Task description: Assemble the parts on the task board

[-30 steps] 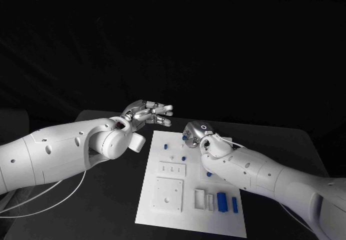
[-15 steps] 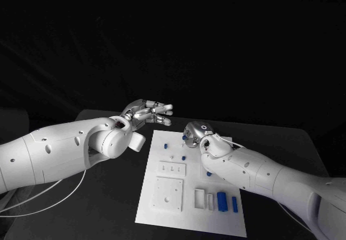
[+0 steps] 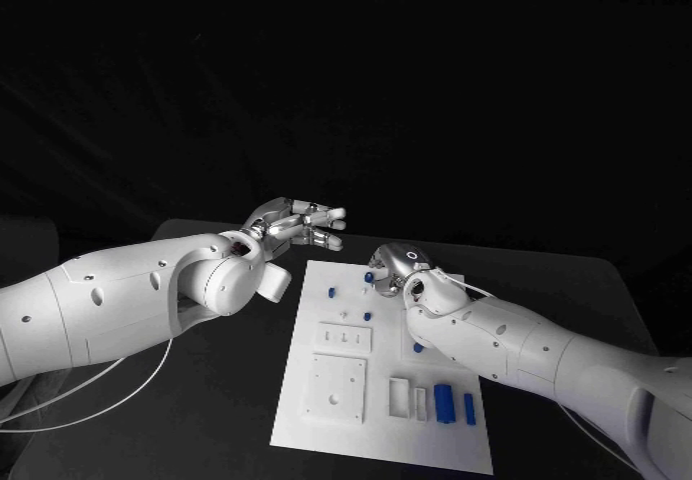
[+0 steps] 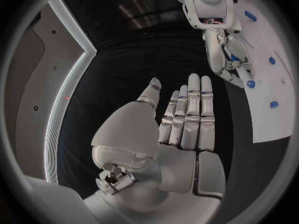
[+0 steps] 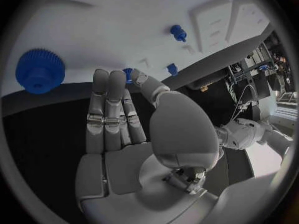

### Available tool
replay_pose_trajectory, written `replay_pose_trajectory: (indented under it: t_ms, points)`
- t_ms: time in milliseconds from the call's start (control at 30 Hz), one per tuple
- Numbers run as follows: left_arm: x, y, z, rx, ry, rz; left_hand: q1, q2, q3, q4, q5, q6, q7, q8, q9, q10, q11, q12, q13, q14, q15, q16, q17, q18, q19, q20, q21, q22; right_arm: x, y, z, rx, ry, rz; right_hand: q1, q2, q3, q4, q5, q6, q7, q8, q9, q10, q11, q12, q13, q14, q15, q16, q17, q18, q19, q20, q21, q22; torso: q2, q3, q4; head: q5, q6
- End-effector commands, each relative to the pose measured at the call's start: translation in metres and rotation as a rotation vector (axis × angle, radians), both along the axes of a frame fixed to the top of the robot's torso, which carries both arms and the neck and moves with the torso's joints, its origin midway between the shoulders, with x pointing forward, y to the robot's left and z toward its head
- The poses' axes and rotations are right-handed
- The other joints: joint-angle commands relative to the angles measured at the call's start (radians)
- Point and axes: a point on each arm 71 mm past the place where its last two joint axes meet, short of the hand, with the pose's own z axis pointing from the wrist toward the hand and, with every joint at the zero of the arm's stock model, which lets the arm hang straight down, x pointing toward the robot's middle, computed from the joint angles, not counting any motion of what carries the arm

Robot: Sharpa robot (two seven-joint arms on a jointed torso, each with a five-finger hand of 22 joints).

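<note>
Blue gear (image 5: 40,70) just beyond right hand (image 5: 121,119) fingertips, untouched.

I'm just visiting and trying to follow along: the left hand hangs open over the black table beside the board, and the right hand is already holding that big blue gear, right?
Not quite. The right hand holds nothing: in the right wrist view its fingers lie straight, and the blue gear sits apart on the white task board. The left hand does hang open beside the board.
</note>
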Motion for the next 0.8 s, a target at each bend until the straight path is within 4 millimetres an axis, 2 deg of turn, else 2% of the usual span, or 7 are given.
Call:
replay_pose_trajectory:
  t_ms: [33,267,367,433,633,667,800]
  points:
    - [0.001,0.003,0.001,0.013,-0.014,-0.006,-0.001,0.004,-0.002,-0.004,0.004,-0.002,0.0,-0.002,0.0,0.004,0.004,-0.001,0.001,0.0,0.001,-0.008,-0.001,-0.012,-0.009,0.003,0.001,-0.002,-0.003,-0.005,0.004,0.035,-0.014,0.005,0.006,-0.003,-0.004,0.0,0.005,0.005,-0.005,-0.002,-0.001,0.002,-0.004,0.004,-0.001,0.005,-0.001,-0.002,-0.002,0.009,0.007,-0.001,-0.004,-0.001,-0.003,0.0003,-0.0047,0.001,0.006]
    - [0.009,0.018,0.004,0.06,-0.039,0.014,-0.002,0.001,-0.001,-0.006,0.004,0.002,-0.004,-0.002,0.001,0.061,-0.008,0.001,0.002,-0.03,0.008,-0.035,-0.014,-0.047,-0.078,0.013,-0.066,-0.038,-0.003,-0.03,0.026,0.127,-0.032,0.013,-0.036,-0.003,0.039,0.007,0.033,0.023,-0.004,-0.001,0.0,0.158,-0.037,0.004,0.001,0.016,-0.019,0.022,0.014,-0.003,0.016,-0.016,0.007,0.016,-0.009,0.0015,-0.0193,0.006,0.018]
    - [0.013,0.025,0.005,0.081,-0.051,-0.003,0.067,-0.021,0.014,-0.058,0.004,-0.006,-0.024,-0.004,0.0,0.025,-0.015,-0.002,0.001,-0.111,0.037,-0.074,-0.029,-0.061,-0.142,0.039,-0.109,-0.052,-0.002,-0.042,0.037,0.154,-0.025,0.014,-0.04,-0.006,0.012,0.01,0.053,0.021,-0.009,-0.001,0.0,0.242,-0.06,0.007,0.007,0.013,-0.029,0.024,0.018,-0.016,0.013,-0.025,0.004,0.017,-0.012,0.0021,-0.0263,0.007,0.025]
    - [0.015,0.031,0.006,0.091,-0.06,-0.009,0.089,-0.037,0.017,-0.084,0.003,-0.018,-0.039,-0.004,-0.001,0.005,-0.026,-0.003,0.0,-0.144,0.043,-0.06,-0.025,-0.061,-0.168,0.053,-0.126,-0.05,-0.001,-0.051,0.044,0.16,-0.02,0.017,-0.046,-0.012,-0.044,0.016,0.114,0.022,-0.016,0.0,0.0,0.309,-0.081,0.016,0.02,0.012,-0.039,0.025,0.023,-0.031,0.012,-0.034,0.0,0.014,-0.015,0.0023,-0.0313,0.007,0.029]
    - [0.019,0.043,0.009,0.116,-0.077,-0.015,0.104,-0.038,0.015,-0.108,0.001,-0.004,-0.024,0.0,0.001,0.104,-0.037,0.008,0.002,-0.004,-0.044,0.207,0.115,-0.022,0.05,-0.046,0.078,0.058,0.0,-0.078,0.052,0.147,0.033,0.01,-0.022,0.003,-0.218,0.021,0.187,0.013,-0.028,0.001,0.0,0.424,-0.119,0.072,0.2,0.029,-0.068,0.046,0.058,-0.075,0.031,-0.069,-0.013,-0.004,-0.018,0.0048,-0.0395,0.008,0.04]
    - [0.019,0.044,0.009,0.121,-0.078,-0.016,0.105,-0.037,0.014,-0.108,0.002,0.004,-0.022,0.001,0.002,0.129,-0.044,0.014,0.002,0.015,-0.053,0.24,0.135,-0.017,0.07,-0.055,0.104,0.073,0.001,-0.082,0.052,0.147,0.044,0.006,-0.01,0.026,-0.277,0.025,0.194,0.01,-0.008,0.002,0.002,0.364,-0.138,0.174,0.332,0.007,-0.06,0.081,0.107,-0.084,0.034,-0.074,-0.014,-0.004,-0.018,0.0055,-0.0406,0.009,0.041]
    - [0.02,0.049,0.009,0.146,-0.083,-0.023,0.1,-0.029,0.007,-0.108,0.005,0.012,-0.026,-0.003,0.0,0.2,-0.07,0.012,0.003,0.046,-0.09,0.463,0.29,-0.001,0.13,-0.095,0.276,0.177,0.004,-0.098,0.049,0.135,0.1,-0.016,-0.009,0.038,-0.314,0.011,0.208,0.01,-0.029,-0.001,0.002,0.29,-0.127,0.384,0.595,-0.013,-0.068,0.167,0.239,-0.08,0.044,-0.074,0.004,0.025,-0.019,0.0076,-0.0421,0.009,0.04]
